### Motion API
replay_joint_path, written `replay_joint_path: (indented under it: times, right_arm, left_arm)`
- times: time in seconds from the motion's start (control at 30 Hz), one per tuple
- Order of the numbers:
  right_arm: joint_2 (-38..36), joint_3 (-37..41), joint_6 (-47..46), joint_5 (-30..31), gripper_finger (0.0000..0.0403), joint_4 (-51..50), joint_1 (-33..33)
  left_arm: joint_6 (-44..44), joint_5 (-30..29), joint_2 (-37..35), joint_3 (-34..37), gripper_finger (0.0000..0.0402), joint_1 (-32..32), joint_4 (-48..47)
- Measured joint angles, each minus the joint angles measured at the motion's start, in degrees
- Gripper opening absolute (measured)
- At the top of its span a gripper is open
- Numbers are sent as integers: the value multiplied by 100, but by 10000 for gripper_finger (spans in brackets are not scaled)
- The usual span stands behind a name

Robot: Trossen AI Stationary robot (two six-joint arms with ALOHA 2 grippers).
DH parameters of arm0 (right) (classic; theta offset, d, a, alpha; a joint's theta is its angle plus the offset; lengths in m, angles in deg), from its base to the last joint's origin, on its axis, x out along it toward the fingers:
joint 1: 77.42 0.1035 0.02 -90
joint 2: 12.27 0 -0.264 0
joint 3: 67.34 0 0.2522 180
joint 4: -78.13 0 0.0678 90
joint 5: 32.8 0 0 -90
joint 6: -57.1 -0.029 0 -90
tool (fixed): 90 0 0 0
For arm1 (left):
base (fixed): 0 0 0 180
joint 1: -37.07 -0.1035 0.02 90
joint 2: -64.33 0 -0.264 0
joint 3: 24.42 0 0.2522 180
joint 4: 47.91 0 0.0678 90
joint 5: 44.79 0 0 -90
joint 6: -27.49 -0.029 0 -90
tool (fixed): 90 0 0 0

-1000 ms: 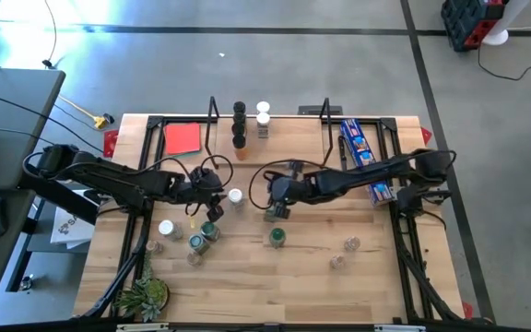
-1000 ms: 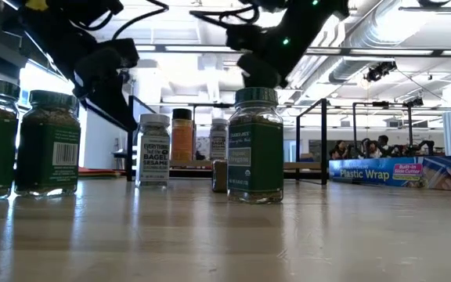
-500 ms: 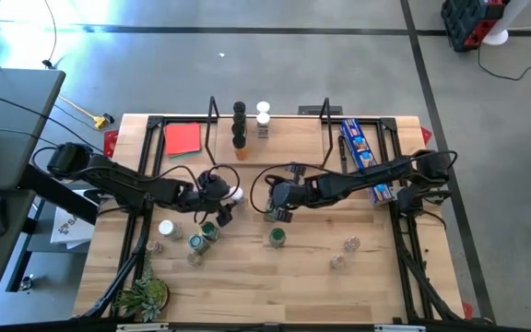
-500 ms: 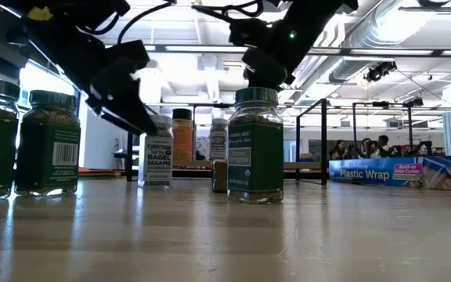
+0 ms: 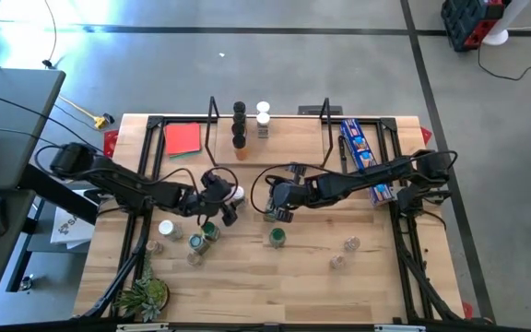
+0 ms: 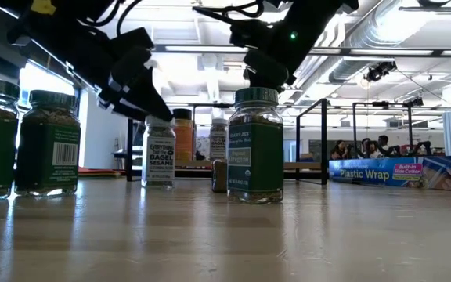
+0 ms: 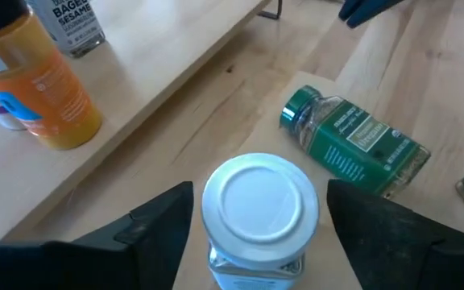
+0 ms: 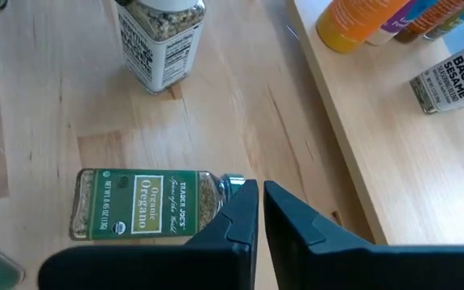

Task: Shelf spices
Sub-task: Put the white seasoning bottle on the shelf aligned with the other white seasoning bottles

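1. The left gripper (image 7: 252, 213) hangs over the white-lidded jar (image 7: 260, 201), its fingers (image 7: 155, 225) spread wide on either side of the lid and not touching it.
2. That jar stands upright on the table (image 5: 247, 286), just in front of the shelf (image 5: 284, 138), near the middle (in the high view it is the pale dot at the left gripper's tip (image 5: 235, 195)).
3. The right gripper (image 8: 260, 209) has its fingers pressed together and holds nothing; it waits well above the table beside a green oregano jar (image 8: 139, 205) lying on its side.
4. The step in hand looks like taking hold of the white-lidded jar. To do it well, I would lower the left gripper until the pads sit below the lid, on the glass body, keep the jar centred between them, and only then close.
5. A green jar (image 7: 353, 145) lies tipped over close by, so the descent should stay straight to avoid nudging it.
6. A few jars (image 5: 239, 124) already stand on the shelf; roughly eight others still sit on the table.
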Motion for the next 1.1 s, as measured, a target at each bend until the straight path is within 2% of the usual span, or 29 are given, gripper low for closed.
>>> replay_joint_path:
  times: [0.3, 0.37, 0.6, 0.7, 0.8, 0.93, 1.0, 1.1]
  right_arm:
    - [-26, 0, -10, 9, 16, -233, 124]
    - [-91, 0, -95, 0, 16, -441, 213]
    - [-444, 0, -479, 247, 16, -1344, 557]
    - [-664, 0, -771, 489, 16, -1835, 698]
    - [-919, 0, -1123, 795, 16, -2345, 843]
    - [-1220, 0, -1667, 1201, 16, -2852, 1048]
    - [-1325, 0, -1851, 1372, 16, -2974, 1137]
    - [-1410, 0, -1978, 1501, 16, -3011, 1275]
  left_arm:
    - [-253, 39, 202, 0, 202, -4, 273]
    - [-447, 92, 170, -86, 198, -4, 271]
    - [-1422, 952, 179, -881, 198, -305, 190]
    - [-2090, 1424, 179, -1362, 198, -734, 196]
    - [-2618, 2171, 288, -1848, 198, -1415, 175]
    - [-3127, 3088, 834, -2503, 198, -2287, -165]
    - [-3401, 3300, 1207, -2869, 198, -2595, -508]
    - [-3862, 3280, 1716, -3390, 198, -2912, -1119]
